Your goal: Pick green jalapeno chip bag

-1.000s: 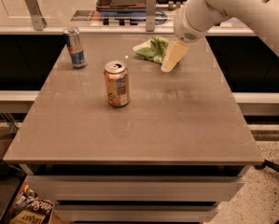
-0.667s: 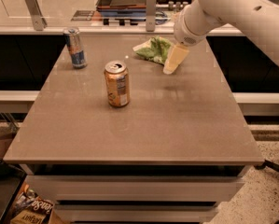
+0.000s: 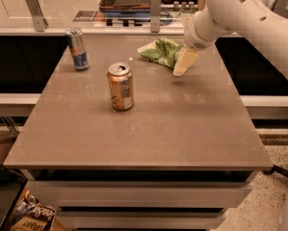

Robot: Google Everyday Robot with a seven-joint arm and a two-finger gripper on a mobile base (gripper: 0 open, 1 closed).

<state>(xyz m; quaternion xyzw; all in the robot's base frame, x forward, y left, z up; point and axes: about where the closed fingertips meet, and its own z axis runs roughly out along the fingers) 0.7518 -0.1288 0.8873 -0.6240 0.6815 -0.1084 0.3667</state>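
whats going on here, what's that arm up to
A white robot arm reaches over the far right part of the table. Its tool hovers above the table by the right edge of the green chip bag, which lies flat and is not yet lifted. Whether they touch is unclear. An orange can stands mid-table and a slim blue can stands at the far left.

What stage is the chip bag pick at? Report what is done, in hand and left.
Done: the approach is only partly made, since the open pincer has yet to come down at the right edge of the green jalapeno chip bag. In hand: getting onto the bag, though contact cannot be told. Left: the grip and the lift, as the bag lies on the table, not raised. The orange can stands apart, nearer the camera.
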